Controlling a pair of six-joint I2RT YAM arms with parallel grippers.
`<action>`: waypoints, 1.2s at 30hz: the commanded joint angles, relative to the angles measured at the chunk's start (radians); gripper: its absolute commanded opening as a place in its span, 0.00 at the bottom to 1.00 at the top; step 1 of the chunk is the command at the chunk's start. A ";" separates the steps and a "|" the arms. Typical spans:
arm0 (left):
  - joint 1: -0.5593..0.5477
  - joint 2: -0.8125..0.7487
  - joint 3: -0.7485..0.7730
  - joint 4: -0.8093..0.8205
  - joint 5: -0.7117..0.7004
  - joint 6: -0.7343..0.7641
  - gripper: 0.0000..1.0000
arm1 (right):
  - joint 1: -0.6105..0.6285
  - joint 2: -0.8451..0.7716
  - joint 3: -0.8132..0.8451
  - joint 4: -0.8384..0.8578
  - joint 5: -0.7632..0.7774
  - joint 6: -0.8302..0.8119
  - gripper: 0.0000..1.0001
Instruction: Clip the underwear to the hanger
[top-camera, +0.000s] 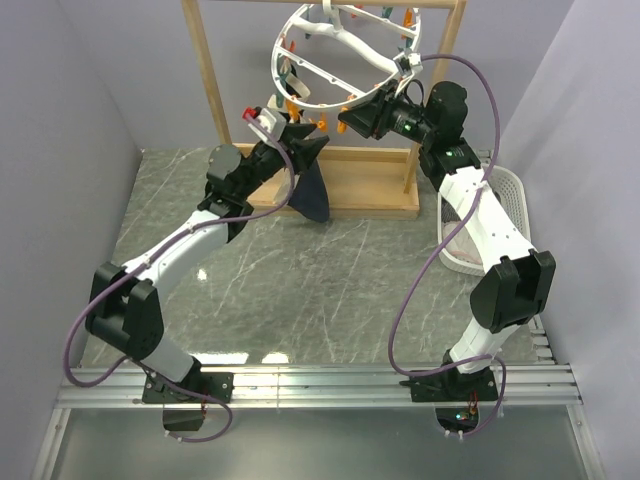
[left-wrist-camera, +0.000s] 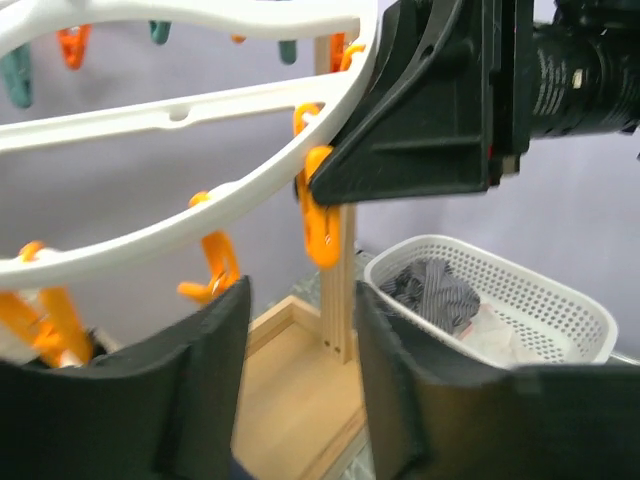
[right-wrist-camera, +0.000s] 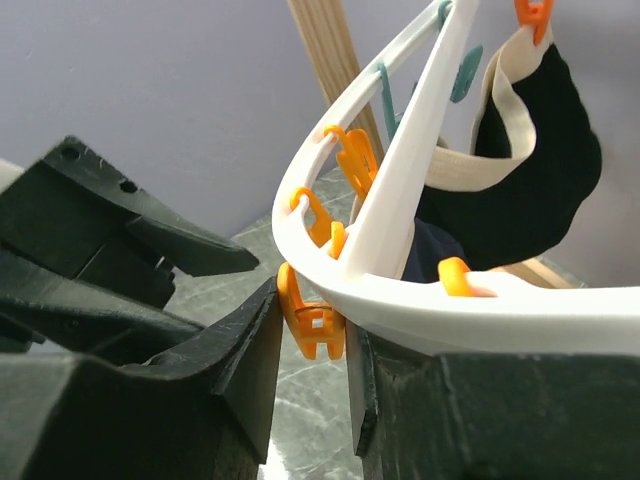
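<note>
The white ring hanger (top-camera: 335, 55) hangs tilted from the wooden rack. My right gripper (top-camera: 352, 118) is shut on an orange clip (right-wrist-camera: 312, 315) at the ring's lower edge, and the clip also shows in the left wrist view (left-wrist-camera: 322, 220). My left gripper (top-camera: 300, 138) is just left of it, jaws apart (left-wrist-camera: 300, 330) with only the rack base showing between them. The navy underwear (top-camera: 312, 190) hangs down from the ring. In the right wrist view its dark fabric with the cream waistband (right-wrist-camera: 520, 170) hangs from another orange clip at the top right.
A wooden rack with a flat base (top-camera: 345, 190) and posts (top-camera: 205, 70) stands at the back. A white perforated basket (top-camera: 480, 225) at the right holds grey striped cloth (left-wrist-camera: 435, 290). Grey walls close in on both sides.
</note>
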 joint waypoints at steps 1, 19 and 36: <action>-0.017 0.059 0.101 -0.016 0.002 -0.014 0.47 | 0.009 -0.025 -0.017 0.104 -0.080 -0.061 0.00; -0.009 0.180 0.221 0.041 -0.030 0.020 0.47 | 0.012 0.004 0.002 0.074 -0.124 -0.405 0.00; 0.011 0.205 0.258 0.059 -0.082 0.062 0.47 | 0.021 0.059 0.094 -0.166 0.008 -0.389 0.00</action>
